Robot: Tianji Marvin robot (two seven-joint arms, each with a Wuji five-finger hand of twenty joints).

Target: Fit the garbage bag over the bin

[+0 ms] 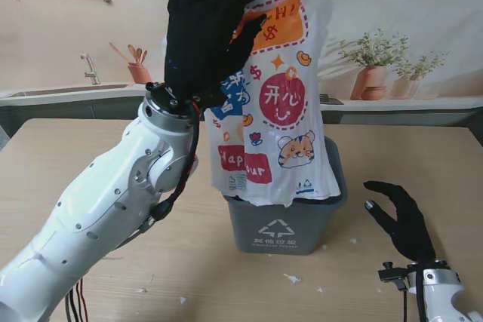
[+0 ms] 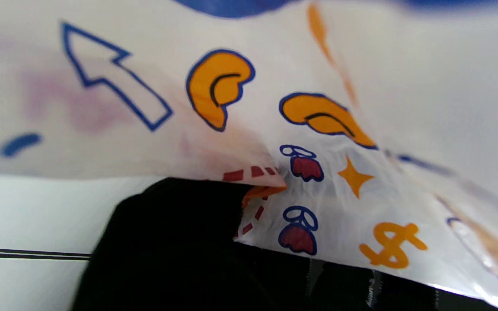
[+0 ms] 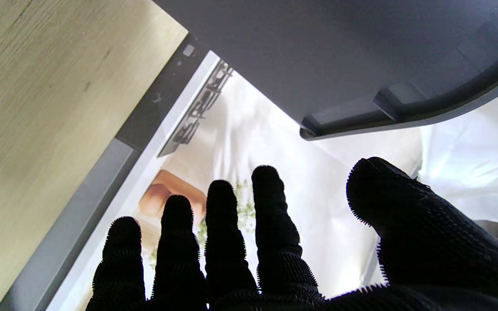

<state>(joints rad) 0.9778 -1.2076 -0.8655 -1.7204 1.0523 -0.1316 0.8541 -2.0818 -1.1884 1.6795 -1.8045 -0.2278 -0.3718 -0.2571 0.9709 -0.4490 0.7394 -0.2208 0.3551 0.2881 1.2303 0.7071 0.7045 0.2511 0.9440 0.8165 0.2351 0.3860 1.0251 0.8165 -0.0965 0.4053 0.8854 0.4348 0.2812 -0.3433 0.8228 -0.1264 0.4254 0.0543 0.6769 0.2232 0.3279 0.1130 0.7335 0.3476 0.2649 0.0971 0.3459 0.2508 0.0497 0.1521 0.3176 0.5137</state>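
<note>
Left hand (image 1: 202, 32) grips garbage bag (image 1: 275, 103) — hanging over bin (image 1: 283, 224).

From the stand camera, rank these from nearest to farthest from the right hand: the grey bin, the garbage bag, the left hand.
Measured from the right hand, open near the table's right edge:
1. Grey bin, just to its left on the table.
2. Garbage bag, hanging over the bin, its lower end not inside.
3. Left hand, raised high to the left, gripping the bag's top.

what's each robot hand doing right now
Left robot hand: shut on the bag, held up over the bin.
Right robot hand: open, holding nothing, beside the bin.
</note>
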